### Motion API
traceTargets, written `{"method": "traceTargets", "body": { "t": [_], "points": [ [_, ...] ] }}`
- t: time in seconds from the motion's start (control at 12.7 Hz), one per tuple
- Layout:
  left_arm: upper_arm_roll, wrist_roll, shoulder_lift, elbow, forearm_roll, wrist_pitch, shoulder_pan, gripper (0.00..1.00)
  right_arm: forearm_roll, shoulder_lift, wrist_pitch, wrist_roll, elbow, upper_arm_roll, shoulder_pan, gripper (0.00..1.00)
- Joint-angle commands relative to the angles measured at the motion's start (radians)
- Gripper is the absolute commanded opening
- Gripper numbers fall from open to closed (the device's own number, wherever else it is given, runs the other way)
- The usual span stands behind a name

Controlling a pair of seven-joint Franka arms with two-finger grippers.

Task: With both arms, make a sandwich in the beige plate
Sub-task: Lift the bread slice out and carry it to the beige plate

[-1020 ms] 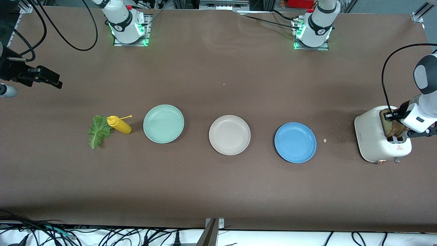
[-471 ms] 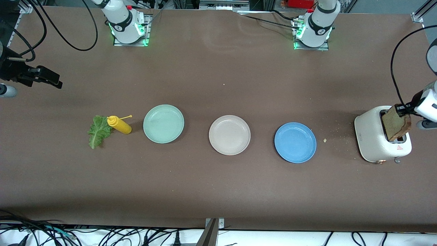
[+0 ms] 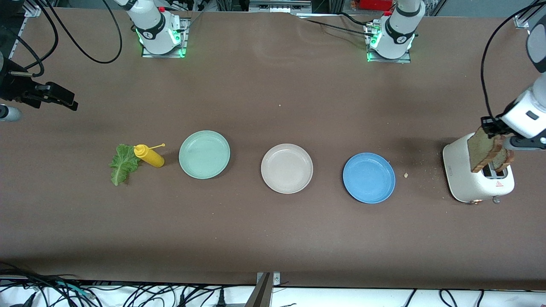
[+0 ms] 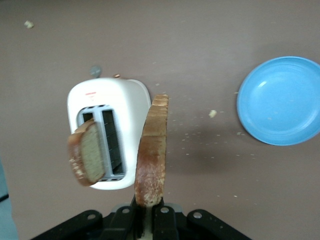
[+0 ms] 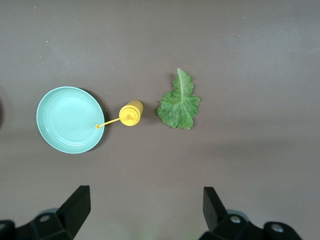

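Brown bread slice hangs on edge, pinched by left gripper over toaster, frame right. Beige plate sits frame center. Right gripper fingers spread, waiting.

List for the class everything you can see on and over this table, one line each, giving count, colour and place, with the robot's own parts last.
bread slice: one, brown, held up over the toaster.
second bread slice: one, brown, standing in a toaster slot.
toaster: one, white, at the left arm's end of the table.
blue plate: one, blue, beside the toaster.
beige plate: one, beige, middle of the plate row, nothing on it.
green plate: one, pale mint green, beside the bottle.
squeeze bottle: one, yellow, lying between green plate and lettuce.
lettuce leaf: one, green, toward the right arm's end.
left gripper: black fingers shut on the bread slice.
right gripper: black, open, waiting above the right arm's end.
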Motion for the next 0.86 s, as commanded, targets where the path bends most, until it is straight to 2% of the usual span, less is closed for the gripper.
{"method": "traceTargets", "body": {
  "t": [0.0,0.16,0.39,0.55,0.78],
  "points": [
    [-0.085,0.01,0.013,0.027,-0.053,-0.042,0.003,0.0,0.016,-0.017,-0.003,-0.014,-0.013,-0.005,0.002,1.0],
    [-0.122,0.011,0.041,0.031,-0.163,-0.041,-0.012,0.0,0.016,-0.015,-0.003,-0.014,-0.013,-0.005,0.002,1.0],
    [-0.13,-0.007,0.128,0.036,-0.416,-0.038,-0.078,0.0,0.016,-0.017,-0.003,-0.016,-0.013,-0.007,0.002,1.0],
    [-0.13,-0.034,0.24,0.091,-0.594,-0.03,-0.13,0.0,0.016,-0.015,-0.003,-0.014,-0.013,-0.007,0.002,1.0],
    [-0.13,-0.042,0.427,0.235,-0.755,-0.027,-0.178,0.0,0.016,-0.017,-0.003,-0.016,-0.012,-0.007,0.002,1.0]
  ]
}}
